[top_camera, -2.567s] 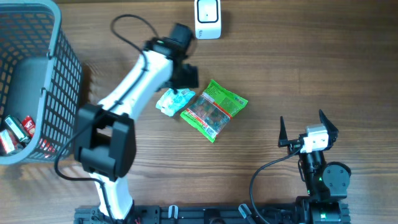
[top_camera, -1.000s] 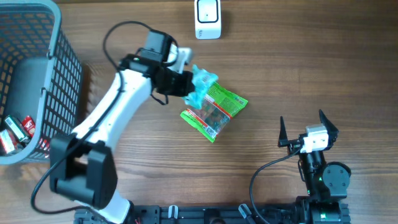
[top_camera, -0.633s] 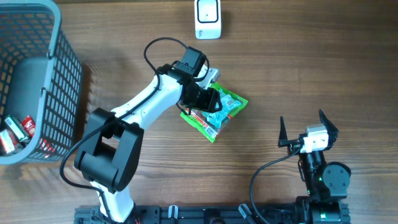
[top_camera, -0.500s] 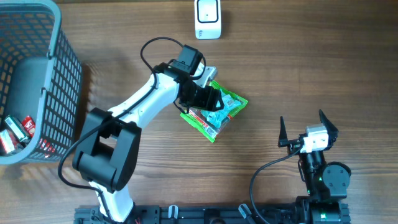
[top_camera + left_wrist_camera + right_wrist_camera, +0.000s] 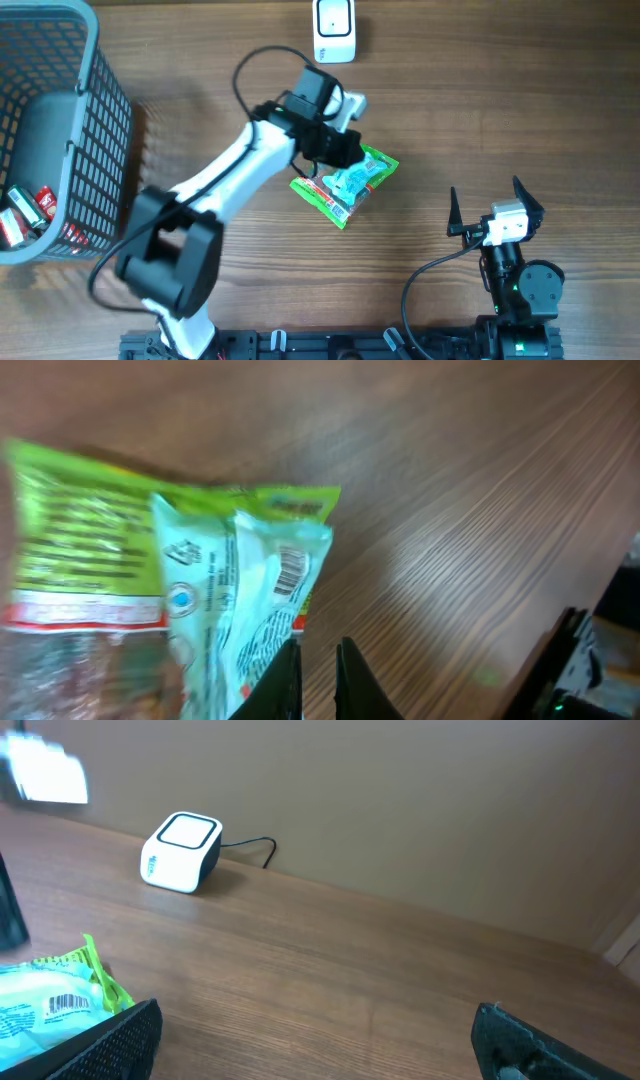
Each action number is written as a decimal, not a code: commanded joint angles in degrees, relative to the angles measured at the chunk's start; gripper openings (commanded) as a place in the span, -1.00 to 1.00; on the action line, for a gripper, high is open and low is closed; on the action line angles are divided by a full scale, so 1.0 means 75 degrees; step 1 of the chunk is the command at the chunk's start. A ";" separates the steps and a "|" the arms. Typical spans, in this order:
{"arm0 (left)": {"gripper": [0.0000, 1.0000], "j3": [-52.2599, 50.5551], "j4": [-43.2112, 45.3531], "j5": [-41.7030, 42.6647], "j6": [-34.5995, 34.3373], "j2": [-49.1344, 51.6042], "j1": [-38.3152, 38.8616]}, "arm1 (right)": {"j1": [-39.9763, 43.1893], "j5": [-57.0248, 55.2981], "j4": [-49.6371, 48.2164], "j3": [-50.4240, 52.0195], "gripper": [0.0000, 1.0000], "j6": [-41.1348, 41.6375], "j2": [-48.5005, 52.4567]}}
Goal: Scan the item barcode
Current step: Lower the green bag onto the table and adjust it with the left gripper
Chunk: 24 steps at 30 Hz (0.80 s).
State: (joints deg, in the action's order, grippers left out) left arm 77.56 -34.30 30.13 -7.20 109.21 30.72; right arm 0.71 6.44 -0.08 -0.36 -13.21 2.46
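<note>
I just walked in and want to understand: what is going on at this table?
The left gripper hovers beside a small light-blue packet, which lies barcode up on a green snack bag. Its jaws are almost together, with nothing visible between them. The white scanner stands apart, farther back. The right gripper sits open, away from everything.

Pale teal packet (image 5: 352,181) flat atop green snack bag (image 5: 318,193), barcode (image 5: 290,571) up; white scanner (image 5: 333,30) well apart.
</note>
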 commanded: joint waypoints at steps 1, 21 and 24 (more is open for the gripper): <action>-0.80 0.0047 -0.0221 0.0117 0.0041 0.0685 0.0055 | 0.0029 0.0117 -0.0041 0.0006 1.00 -0.0035 -0.0006; -0.04 0.0146 -0.1361 0.0230 0.0050 0.1110 0.0058 | 0.0029 0.0117 -0.0041 0.0006 1.00 -0.0038 -0.0006; 0.13 0.0562 -0.1274 0.1518 0.0044 0.0845 -0.0122 | 0.0029 0.0117 -0.0041 0.0006 0.99 -0.0038 -0.0003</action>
State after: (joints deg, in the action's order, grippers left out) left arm 79.70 -43.77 34.72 -6.81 115.70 31.11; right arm 0.71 6.44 -0.10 -0.36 -13.21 2.46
